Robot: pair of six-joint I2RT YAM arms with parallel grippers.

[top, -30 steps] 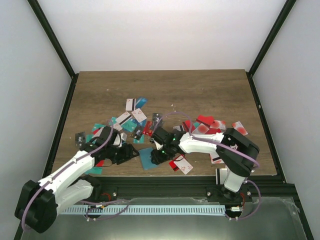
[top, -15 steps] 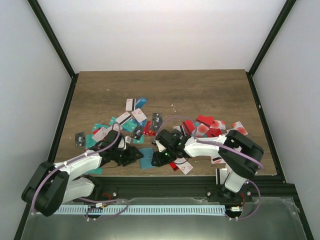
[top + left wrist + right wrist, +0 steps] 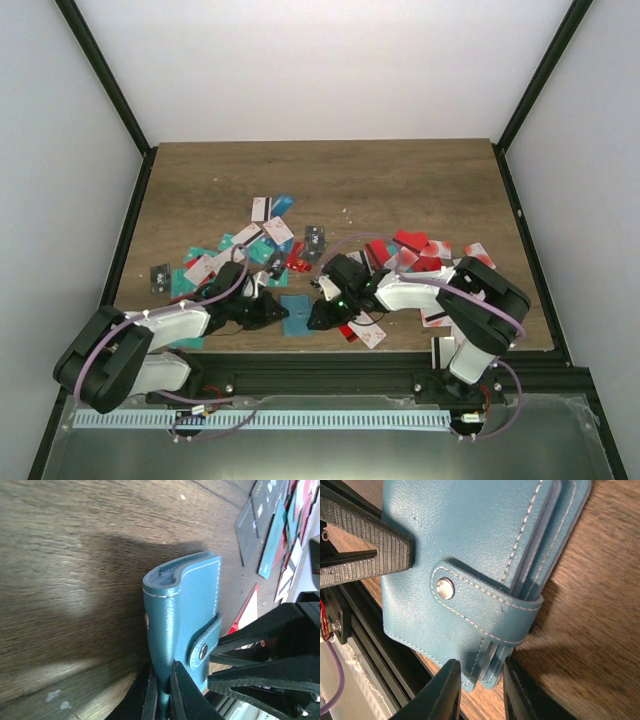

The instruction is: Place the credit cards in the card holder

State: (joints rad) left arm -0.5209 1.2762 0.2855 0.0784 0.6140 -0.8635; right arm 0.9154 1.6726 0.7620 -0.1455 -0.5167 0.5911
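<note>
Opening is pending: left tool point(image 3: 162, 692) is clamping the card holder point(image 3: 185, 610). Right tool point(image 3: 479, 687), grip unclear, is straddling its corner; clasp point(image 3: 470, 600) is awaiting unsnapping.

Card holder point(image 3: 182, 610) lies nearly flat on the wooden table point(image 3: 75, 555), folded, with its clasp tab point(image 3: 205, 647) snapped closed. The left gripper point(image 3: 162, 692) pinches its left edge, one finger on each face. The right gripper point(image 3: 214, 660) reaches in from the right, its black tips at the clasp side. Loose cards point(image 3: 272, 540) lie at upper right, and a red card point(image 3: 246, 614) lies just behind the holder.
</note>
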